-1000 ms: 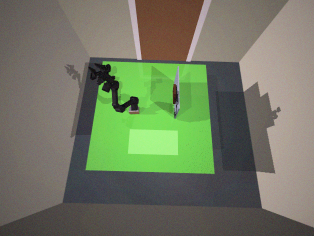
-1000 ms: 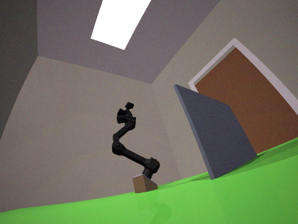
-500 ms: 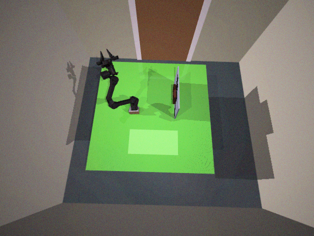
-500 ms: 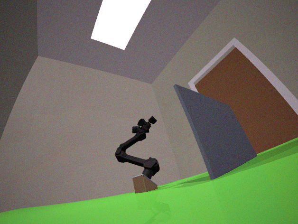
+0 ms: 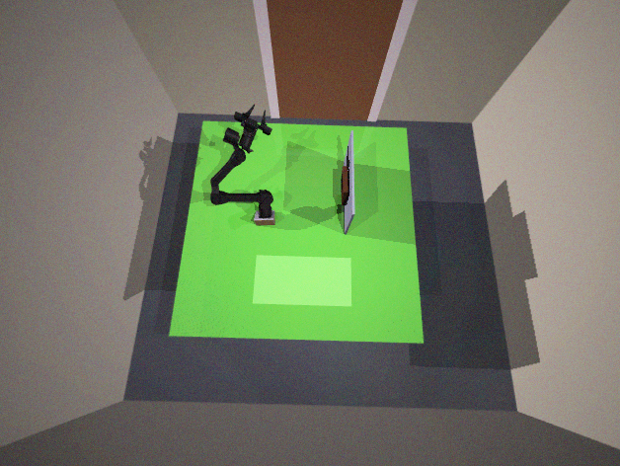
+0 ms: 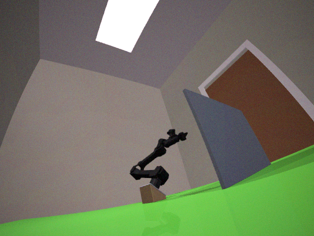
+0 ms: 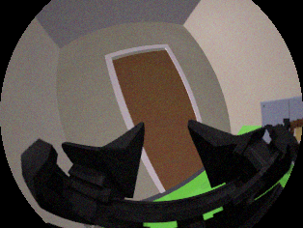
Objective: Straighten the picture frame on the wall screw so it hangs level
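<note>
Top view: one gripper (image 5: 258, 111) (image 6: 184, 134) (image 7: 166, 125), fingers parted, nothing held, pointing doorward; one picture frame (image 5: 345, 185), well apart on the panel (image 5: 351, 180) (image 6: 225, 139) (image 7: 276, 112), to the gripper's right.

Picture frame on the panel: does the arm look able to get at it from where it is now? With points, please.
Probably, after a swing. The top view shows no object between the open gripper (image 5: 259, 111) (image 6: 187, 135) (image 7: 166, 124) and the picture frame (image 5: 345, 185), though the fingers point toward the door (image 5: 331, 59) (image 6: 258, 101) (image 7: 156, 106).
</note>
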Tool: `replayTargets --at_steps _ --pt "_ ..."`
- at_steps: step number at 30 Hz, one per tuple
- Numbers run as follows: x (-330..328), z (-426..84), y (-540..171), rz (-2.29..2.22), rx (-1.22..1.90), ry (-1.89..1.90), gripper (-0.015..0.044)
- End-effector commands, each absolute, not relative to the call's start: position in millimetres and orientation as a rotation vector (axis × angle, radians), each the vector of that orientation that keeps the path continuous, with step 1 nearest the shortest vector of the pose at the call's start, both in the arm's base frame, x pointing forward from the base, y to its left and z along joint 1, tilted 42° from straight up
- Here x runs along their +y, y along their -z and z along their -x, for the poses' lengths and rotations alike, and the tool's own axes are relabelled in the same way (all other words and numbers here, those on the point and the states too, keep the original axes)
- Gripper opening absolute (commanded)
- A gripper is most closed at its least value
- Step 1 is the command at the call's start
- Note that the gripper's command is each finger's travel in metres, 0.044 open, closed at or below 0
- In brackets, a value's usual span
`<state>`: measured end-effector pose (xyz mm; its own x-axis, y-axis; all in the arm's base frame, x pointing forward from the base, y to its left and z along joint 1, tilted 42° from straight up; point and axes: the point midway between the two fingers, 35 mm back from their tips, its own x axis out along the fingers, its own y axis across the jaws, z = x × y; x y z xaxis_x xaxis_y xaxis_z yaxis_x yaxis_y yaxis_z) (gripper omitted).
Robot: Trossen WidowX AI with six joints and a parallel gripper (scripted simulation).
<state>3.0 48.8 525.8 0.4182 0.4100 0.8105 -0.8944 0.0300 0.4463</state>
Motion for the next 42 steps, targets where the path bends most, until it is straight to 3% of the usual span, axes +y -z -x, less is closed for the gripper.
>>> replayTargets --at_steps 1,11,20,42 --pt "55 -63 -488 -1.249 -0.374 -0.911 0.026" --pt "18 -172 -365 -1.701 -0.09 -0.402 0.026" --pt "-38 -205 -249 -2.151 -0.04 0.076 0.026" --pt "-39 -205 -247 -2.16 -0.041 0.085 0.026"
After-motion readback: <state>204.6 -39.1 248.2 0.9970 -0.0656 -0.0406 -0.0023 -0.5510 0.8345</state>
